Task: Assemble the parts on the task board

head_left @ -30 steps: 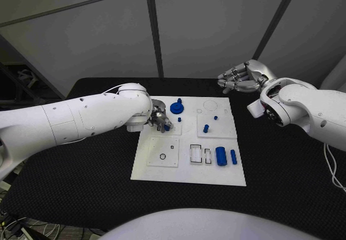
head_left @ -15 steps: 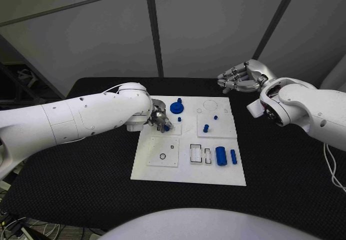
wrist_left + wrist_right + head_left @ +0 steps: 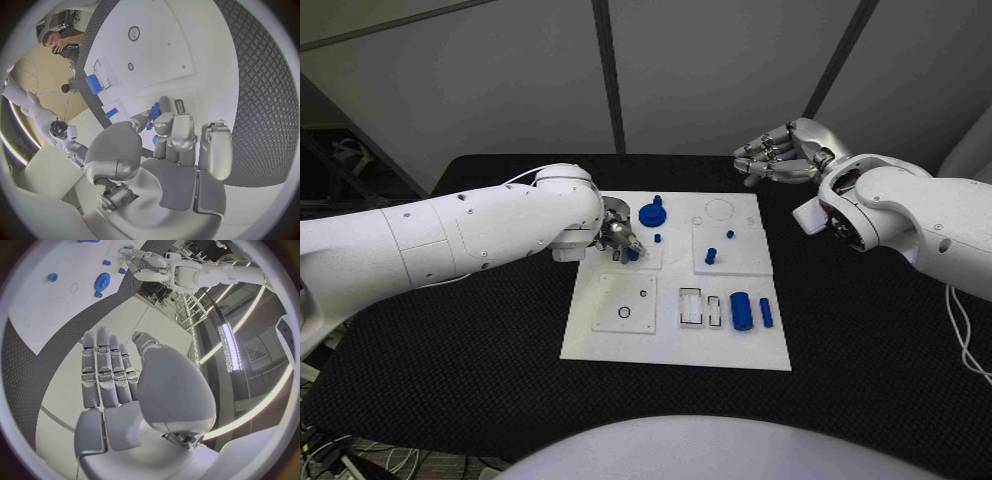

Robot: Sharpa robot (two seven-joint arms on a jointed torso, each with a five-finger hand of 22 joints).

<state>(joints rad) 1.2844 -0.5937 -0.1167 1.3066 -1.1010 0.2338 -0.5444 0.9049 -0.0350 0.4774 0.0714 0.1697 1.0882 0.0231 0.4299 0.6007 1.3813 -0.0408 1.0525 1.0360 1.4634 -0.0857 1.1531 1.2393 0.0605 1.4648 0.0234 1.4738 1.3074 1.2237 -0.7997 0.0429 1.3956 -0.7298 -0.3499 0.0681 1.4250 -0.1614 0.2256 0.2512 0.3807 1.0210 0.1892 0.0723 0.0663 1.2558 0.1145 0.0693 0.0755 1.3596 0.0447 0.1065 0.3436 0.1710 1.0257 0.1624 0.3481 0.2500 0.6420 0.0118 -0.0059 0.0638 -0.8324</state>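
Here we pinch a small blue part (image 3: 633,254) in our left hand (image 3: 617,240) just over the task board (image 3: 675,345) (right hand (image 3: 783,155) empty, fingers extended, held together).

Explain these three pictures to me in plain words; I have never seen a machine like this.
This is a robot with two white arms ending in silver hands, at a black table. One picture looks down from its head; the two round ones come from cameras at its wrists. On the table lies a white task board with small blue parts, such as a blue gear and a blue cylinder. The left hand is just over the board, pinching a small blue part between thumb and fingers. The right hand is raised beyond the board's far corner, fingers straight and together, holding nothing.
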